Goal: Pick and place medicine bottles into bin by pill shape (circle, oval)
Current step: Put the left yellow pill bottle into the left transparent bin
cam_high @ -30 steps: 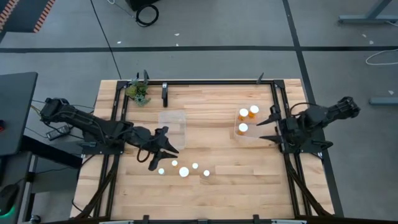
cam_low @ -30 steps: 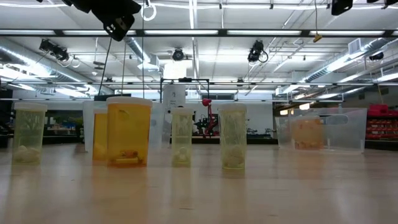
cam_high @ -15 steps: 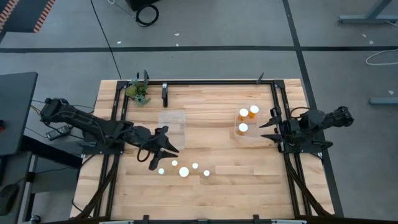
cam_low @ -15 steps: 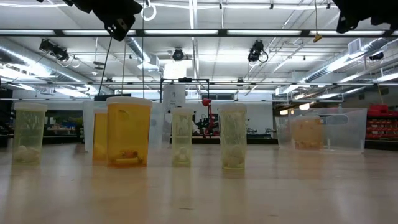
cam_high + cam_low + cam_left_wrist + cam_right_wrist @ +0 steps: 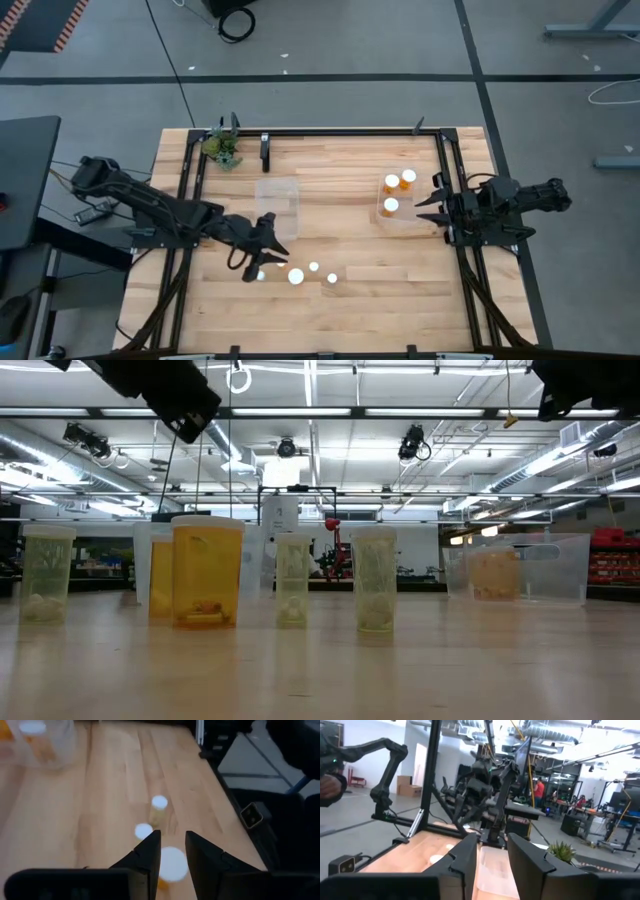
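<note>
Several small white-capped medicine bottles stand upright on the table near its front: (image 5: 296, 276), (image 5: 314, 267), (image 5: 332, 278), (image 5: 260, 275). In the low view two amber ones stand among pale ones (image 5: 375, 578). My left gripper (image 5: 264, 258) is open above this group. In the left wrist view (image 5: 172, 836) its fingers stand on either side of a large white cap (image 5: 172, 864) below them, apart from it. My right gripper (image 5: 428, 205) is open and empty beside the right clear bin (image 5: 384, 216), which holds three amber bottles (image 5: 390, 206).
A second clear bin (image 5: 278, 200) stands just beyond my left gripper. A small green plant (image 5: 222, 148) sits at the far left corner. Black frame rails (image 5: 340, 131) run along the far and side edges. Bare wood lies between the two bins.
My left gripper has gone a little toward the table's near edge and down, over the bottle group, staying open. My right arm has come down somewhat and now shows at the top right of the low view; its gripper stays beside the right bin.
</note>
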{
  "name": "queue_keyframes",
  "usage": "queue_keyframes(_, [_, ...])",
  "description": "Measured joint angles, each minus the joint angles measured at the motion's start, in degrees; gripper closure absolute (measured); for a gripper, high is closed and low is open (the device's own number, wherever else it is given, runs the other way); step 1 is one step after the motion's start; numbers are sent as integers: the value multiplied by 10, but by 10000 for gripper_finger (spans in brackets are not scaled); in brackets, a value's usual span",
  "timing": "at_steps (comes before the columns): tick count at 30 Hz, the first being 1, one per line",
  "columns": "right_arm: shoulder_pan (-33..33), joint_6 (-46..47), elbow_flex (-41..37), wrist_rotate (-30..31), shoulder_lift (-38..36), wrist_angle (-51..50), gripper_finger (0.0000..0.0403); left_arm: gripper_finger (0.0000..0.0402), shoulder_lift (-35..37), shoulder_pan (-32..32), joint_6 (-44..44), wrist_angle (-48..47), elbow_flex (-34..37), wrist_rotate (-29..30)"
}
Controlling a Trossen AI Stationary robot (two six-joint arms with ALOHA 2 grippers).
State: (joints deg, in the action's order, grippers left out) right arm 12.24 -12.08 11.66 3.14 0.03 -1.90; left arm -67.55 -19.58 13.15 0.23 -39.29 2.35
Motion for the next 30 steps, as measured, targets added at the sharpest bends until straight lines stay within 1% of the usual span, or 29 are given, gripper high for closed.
queue_keyframes(4, [-2,12,0,-2,0,-8,292,303,-7,-17,18,-11,0,3])
queue_keyframes(8, [-2,26,-15,-19,0,-11,297,303,-7,-44,42,-39,0,42])
queue_keyframes(12, [-1,25,-37,-19,0,10,305,303,-7,-66,59,-64,0,68])
queue_keyframes(19, [-1,42,-66,-17,0,6,318,304,-7,-98,133,-112,-1,71])
queue_keyframes(21, [-1,41,-66,-16,0,-6,319,306,-7,-103,148,-153,-13,85])
queue_keyframes(25, [-1,42,-66,-15,1,-26,319,315,-7,-113,176,-243,-50,130])
queue_keyframes(30, [-1,41,-66,-15,1,-26,319,320,-8,-117,225,-324,-76,135])
